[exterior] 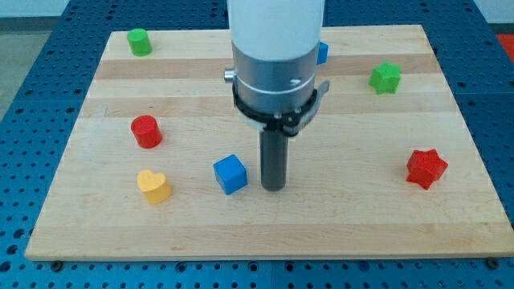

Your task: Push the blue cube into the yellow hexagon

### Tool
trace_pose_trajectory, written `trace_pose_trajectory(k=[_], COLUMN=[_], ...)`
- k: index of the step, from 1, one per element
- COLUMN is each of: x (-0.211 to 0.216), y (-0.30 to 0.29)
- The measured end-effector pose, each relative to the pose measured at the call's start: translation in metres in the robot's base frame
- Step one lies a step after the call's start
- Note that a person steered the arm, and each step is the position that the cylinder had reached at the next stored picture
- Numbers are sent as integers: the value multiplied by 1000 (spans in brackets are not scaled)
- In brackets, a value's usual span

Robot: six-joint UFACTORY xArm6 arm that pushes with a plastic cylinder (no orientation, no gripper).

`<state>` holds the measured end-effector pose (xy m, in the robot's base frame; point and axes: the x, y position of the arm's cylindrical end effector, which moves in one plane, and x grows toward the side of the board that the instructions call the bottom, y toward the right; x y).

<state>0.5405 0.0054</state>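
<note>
Pale wooden board point(265, 221) lies on a blue perforated bench point(32, 72), its grain running across the view; my arm comes down from the view's top as a white cylinder with a grey band and a black clamp, ending in the dark rod; I have no jaws to open or close and I hold nothing, only my tip point(274, 189) resting on the board near its middle; the blue cube point(230, 174) sits just to the view's left of my tip, a narrow strip of wood showing between them, so we are close but apart; further to the view's left and a little lower lies a yellow block point(152, 186), which reads to me as heart-shaped rather than six-sided; a red cylinder point(146, 132) stands above it; a green cylinder-like block point(140, 41) sits at the board's top left corner; a green star point(385, 78) is at the upper right and a red star point(426, 168) at the right; a second blue block point(322, 53) peeks out from behind my arm, its shape mostly hidden.
</note>
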Motion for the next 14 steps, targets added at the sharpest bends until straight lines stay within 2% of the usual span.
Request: trace_pose_trajectory(k=[1, 2, 3, 5, 8, 12, 14], x=[29, 29, 29, 27, 7, 4, -21], y=[0, -1, -29, -35, -54, -71, -71])
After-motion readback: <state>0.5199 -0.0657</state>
